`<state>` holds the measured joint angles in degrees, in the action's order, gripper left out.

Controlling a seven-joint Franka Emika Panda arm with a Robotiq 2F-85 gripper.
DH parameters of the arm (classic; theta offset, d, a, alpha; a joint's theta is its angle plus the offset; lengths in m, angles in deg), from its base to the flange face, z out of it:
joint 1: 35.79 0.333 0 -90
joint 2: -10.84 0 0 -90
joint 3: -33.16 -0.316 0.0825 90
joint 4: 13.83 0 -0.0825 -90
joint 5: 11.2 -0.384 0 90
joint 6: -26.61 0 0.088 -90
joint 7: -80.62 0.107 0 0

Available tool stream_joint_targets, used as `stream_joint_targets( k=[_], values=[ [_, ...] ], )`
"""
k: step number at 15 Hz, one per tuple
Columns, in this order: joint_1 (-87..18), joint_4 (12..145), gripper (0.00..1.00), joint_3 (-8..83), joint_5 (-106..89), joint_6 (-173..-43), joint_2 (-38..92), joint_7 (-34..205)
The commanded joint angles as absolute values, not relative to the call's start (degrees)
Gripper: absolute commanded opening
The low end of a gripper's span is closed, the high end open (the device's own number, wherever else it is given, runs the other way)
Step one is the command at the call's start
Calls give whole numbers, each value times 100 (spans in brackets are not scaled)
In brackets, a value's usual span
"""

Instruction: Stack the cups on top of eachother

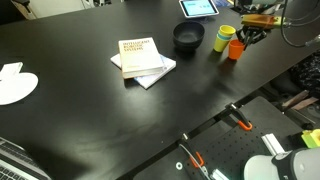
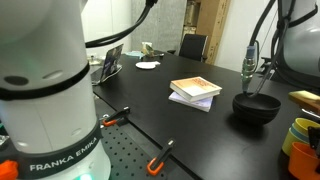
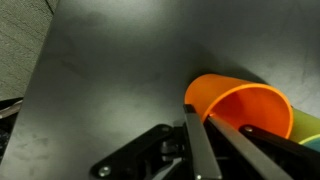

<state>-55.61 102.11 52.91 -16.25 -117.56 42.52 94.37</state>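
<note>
**Grasp stage of the stacking task.** In the wrist view the jaws are shown closed on the wall of the orange cup [image 3: 243,108], one jaw inside the rim and the other outside. The cup's mouth is turned toward the camera. In an exterior view the orange cup [image 1: 235,50] is found at the far end of the dark surface [image 1: 90,110], just past the black bowl [image 1: 188,36] and well apart from the book [image 1: 142,58]. Whether its base has been raised off the surface cannot be told.

**Next move (judged).** A straight lift is called for, followed by a short carry over a neighbouring cup. The orange cup should then be lowered mouth-up and centred so that it nests. Because the wall is pinched from both sides, the outer jaw is likely to meet the receiving rim, so release may be needed before the cup is fully seated.

**Hidden or unclear.** At the right edge of the wrist view only slivers of the green cup [image 3: 304,122] and the teal-blue cup [image 3: 313,143] are seen, and no yellow cup is made out there. In an exterior view a yellow-green shape [image 1: 224,38] is seen beside the orange cup, and it is made up of several nested cups. In an exterior view the cups [image 2: 302,135] are cut off by the frame edge, and the jaws are only partly shown.
</note>
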Motion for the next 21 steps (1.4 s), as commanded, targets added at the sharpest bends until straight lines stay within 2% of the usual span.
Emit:
stream_joint_targets(
  k=[1, 7, 15, 21],
  values=[
    [-5020, 10235, 2, 5856, -1069, -11671, 3990, 10333],
    [-4541, 10202, 2, 6380, -383, -11438, 3510, 11366],
    [-4401, 10136, 2, 6152, -274, -11509, 2871, 11821],
    [-4372, 10049, 2, 5873, -263, -11434, 2914, 11975]
  ],
)
